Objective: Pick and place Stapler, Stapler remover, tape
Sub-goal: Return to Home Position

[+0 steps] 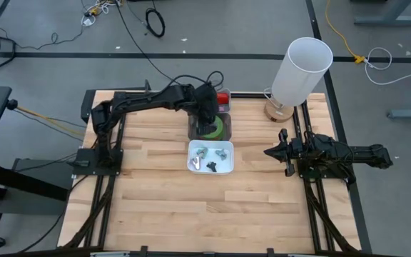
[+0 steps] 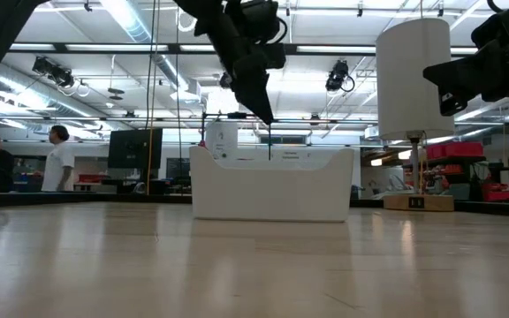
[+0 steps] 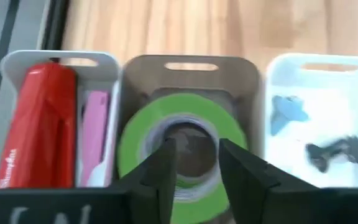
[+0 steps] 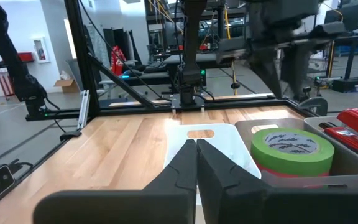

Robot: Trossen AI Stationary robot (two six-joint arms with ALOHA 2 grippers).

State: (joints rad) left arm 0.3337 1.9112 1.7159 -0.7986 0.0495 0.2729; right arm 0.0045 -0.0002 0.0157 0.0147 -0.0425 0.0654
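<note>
Now the green tape (image 3: 185,107) is lying flat in the dark bin (image 3: 135,68), between the clear tray (image 3: 98,59) holding the red stapler (image 3: 39,124) and the white bin (image 3: 278,68) (a blue staple remover (image 3: 289,111) and a black staple remover (image 3: 334,152) are lying inside). The left gripper (image 3: 196,152) is hovering just above the tape, fingers spread. The right gripper (image 4: 196,149) is waiting at the table's (image 1: 155,207) right side, fingers pressed together.

High cam looks straight down, low cam level w/ tabletop (image 2: 237,265), wrist cams close-in; all share white bin (image 2: 272,185).
</note>
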